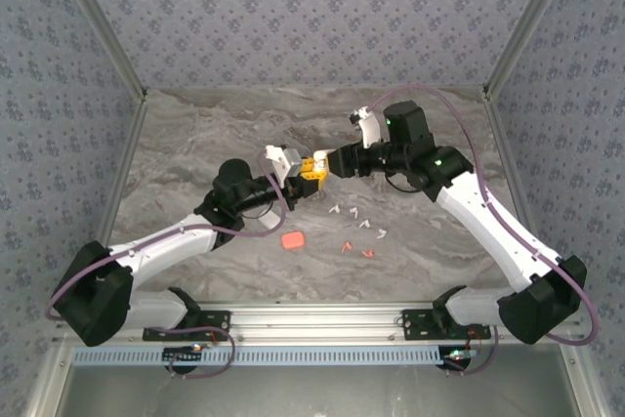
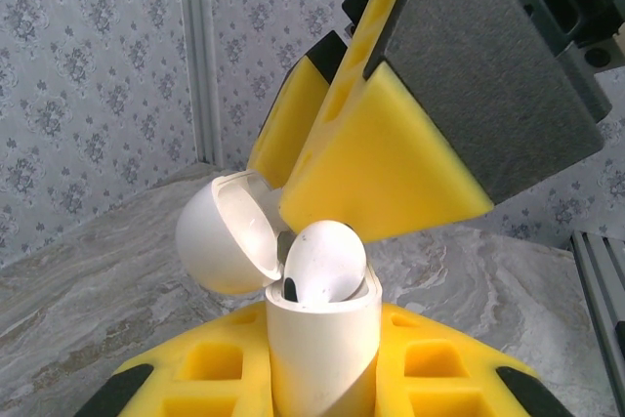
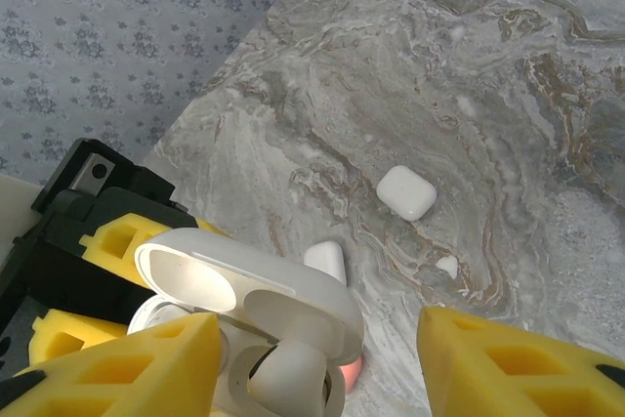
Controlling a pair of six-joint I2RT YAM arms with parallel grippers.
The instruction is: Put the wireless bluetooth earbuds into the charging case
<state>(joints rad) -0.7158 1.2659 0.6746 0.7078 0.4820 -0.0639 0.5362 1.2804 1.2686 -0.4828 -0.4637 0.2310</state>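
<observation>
One bud (image 2: 327, 261) sits in the open case (image 2: 322, 344), clamped in the left gripper (image 1: 308, 171). The right gripper (image 3: 327, 363) hangs above, jaws apart, empty. Loose buds (image 1: 357, 218) wait on the table (image 1: 195, 144), so plenty left.

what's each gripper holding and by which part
The left gripper holds the open case by its lower body. The right gripper holds nothing: its jaws stand open over the earbud sitting in the case.

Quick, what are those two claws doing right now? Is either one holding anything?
Left gripper: closed, holding the white charging case, whose lid is open.
Right gripper: open, holding nothing; a white earbud sits in the case.
</observation>
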